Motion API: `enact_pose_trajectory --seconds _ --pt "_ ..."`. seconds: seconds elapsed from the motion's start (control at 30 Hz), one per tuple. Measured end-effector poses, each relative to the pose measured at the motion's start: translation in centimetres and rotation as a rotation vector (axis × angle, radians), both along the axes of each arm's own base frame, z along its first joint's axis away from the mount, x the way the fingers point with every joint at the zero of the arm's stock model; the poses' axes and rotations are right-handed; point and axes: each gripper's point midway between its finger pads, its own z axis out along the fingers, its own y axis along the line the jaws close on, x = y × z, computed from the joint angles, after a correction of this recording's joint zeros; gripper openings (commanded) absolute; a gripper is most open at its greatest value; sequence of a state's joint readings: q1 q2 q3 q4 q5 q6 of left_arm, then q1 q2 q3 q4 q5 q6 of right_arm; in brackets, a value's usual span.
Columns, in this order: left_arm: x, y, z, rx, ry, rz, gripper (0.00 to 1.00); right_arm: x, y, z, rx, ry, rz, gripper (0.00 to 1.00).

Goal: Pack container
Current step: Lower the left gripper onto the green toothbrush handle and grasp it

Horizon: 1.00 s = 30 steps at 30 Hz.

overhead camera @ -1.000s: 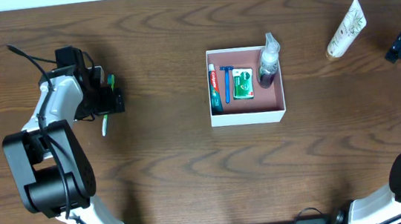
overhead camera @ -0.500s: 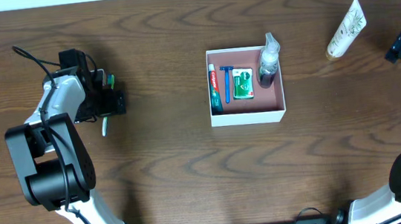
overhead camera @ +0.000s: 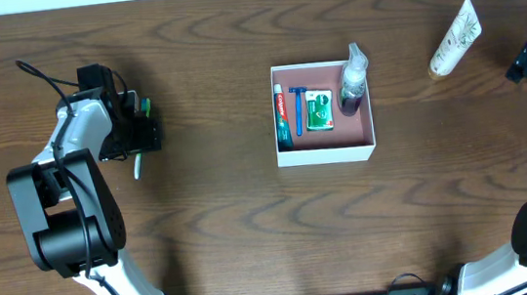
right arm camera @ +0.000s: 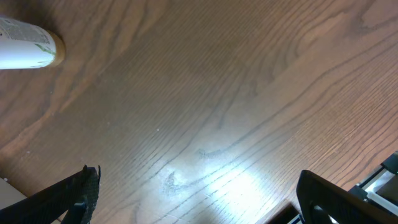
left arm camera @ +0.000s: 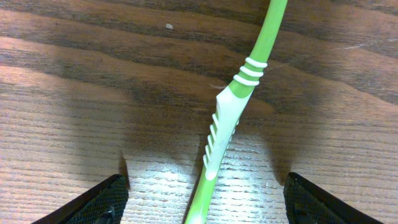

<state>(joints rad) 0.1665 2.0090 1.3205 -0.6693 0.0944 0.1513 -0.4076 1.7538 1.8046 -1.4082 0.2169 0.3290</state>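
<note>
Over the last second only the left arm has moved: its bulky lower links have shifted a little while the left gripper [left arm camera: 205, 202] has stayed over the green toothbrush [left arm camera: 225, 121], which lies on the wood far to the left of the container [overhead camera: 326, 155]. The wrist view shows its 2 fingers spread wide, 1 on each side of the handle and touching neither side. I read this as lining up a grasp, with the pick itself not yet made. The right gripper [right arm camera: 205, 196] has not budged. It hangs wide open and empty well to the right of the container, and the white tube [overhead camera: 454, 39] lies between them, beyond the container's far right corner. The container itself sits near the table's middle, a shallow square white box with thin walls and a dusty-pink floor. It already holds 4 items side by side across its middle: a toothpaste tube [overhead camera: 282, 114], a blue razor [overhead camera: 298, 108], a green packet [overhead camera: 318, 111] and a pump bottle [overhead camera: 352, 87]. Part of its floor is bare, so there looks to be room for both the toothbrush and the white tube.
</note>
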Motion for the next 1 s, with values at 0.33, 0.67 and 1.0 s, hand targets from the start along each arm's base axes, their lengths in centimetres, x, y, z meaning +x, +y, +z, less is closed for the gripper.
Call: enact_pose_trajectory --seconds 0.33,0.67,1.0 --pt "-0.1 0.4 0.0 0.031 0.009 0.019 0.8 0.0 0.0 0.0 0.0 0.0 0.0 0.99" --pt "0.0 -0.8 0.0 0.044 0.01 -0.013 0.73 0.0 0.0 0.0 0.0 0.0 0.0 0.99" --pt "0.0 -0.8 0.0 0.045 0.01 -0.009 0.52 0.0 0.0 0.0 0.0 0.0 0.0 0.99"
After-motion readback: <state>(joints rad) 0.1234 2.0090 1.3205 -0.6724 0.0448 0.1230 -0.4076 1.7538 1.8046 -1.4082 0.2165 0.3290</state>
